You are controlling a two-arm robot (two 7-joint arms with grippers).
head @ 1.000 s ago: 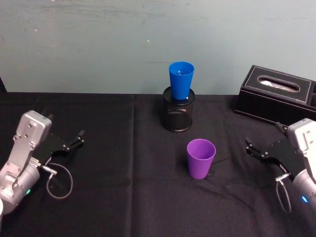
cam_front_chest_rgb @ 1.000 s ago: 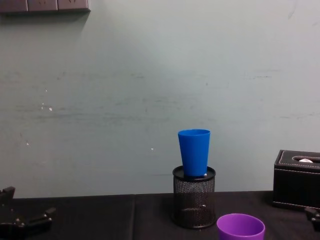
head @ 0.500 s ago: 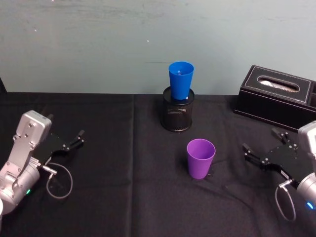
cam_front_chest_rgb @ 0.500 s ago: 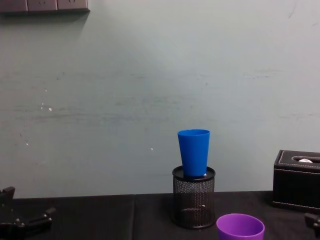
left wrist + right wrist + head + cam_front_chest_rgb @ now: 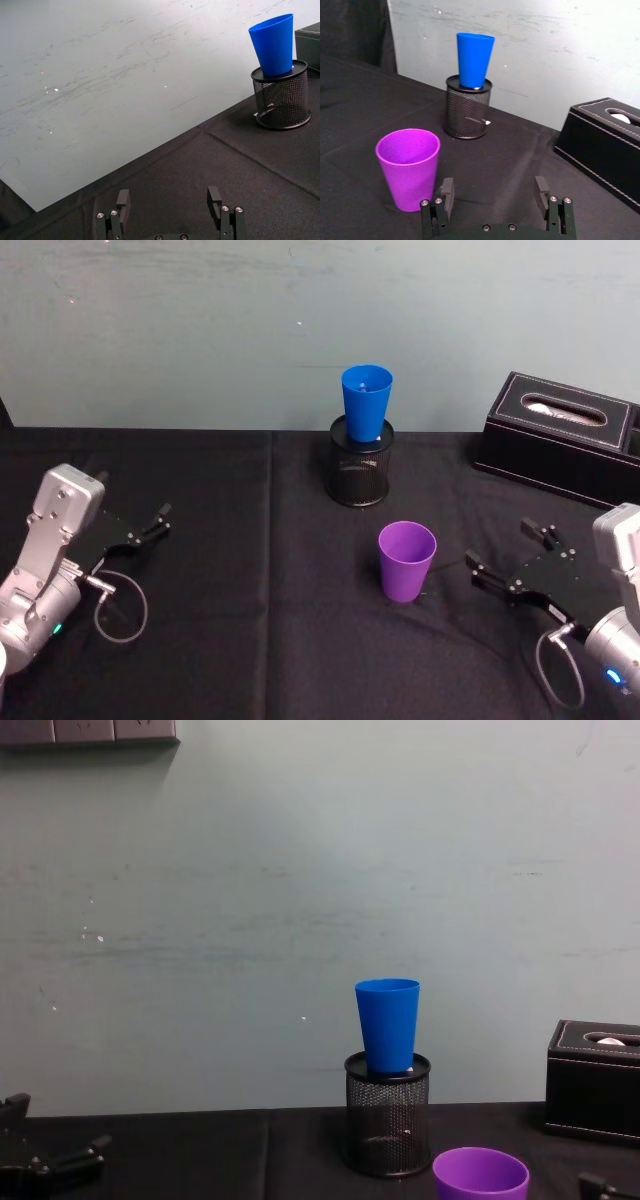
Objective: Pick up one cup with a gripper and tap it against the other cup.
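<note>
The short purple cup (image 5: 407,560) (image 5: 409,167) (image 5: 481,1175) stands upright on the black cloth, right of centre. Just to its right, a short gap away, my right gripper (image 5: 497,550) (image 5: 493,187) is open with nothing between its jaws, which point toward the cup. The taller blue cup (image 5: 366,400) (image 5: 475,59) (image 5: 388,1025) (image 5: 272,45) sits upright on the flat top of an upturned black mesh pen holder (image 5: 360,475) behind the purple cup. My left gripper (image 5: 160,520) (image 5: 169,197) rests open and empty at the far left of the table.
A black tissue box (image 5: 560,435) (image 5: 605,145) stands at the back right, behind the right arm. A pale wall runs close behind the table's far edge. A loose cable loop (image 5: 120,615) hangs by the left arm.
My right gripper has moved left and nearer, closing in on the purple cup's right side. Both cups and the left arm have stayed put.
</note>
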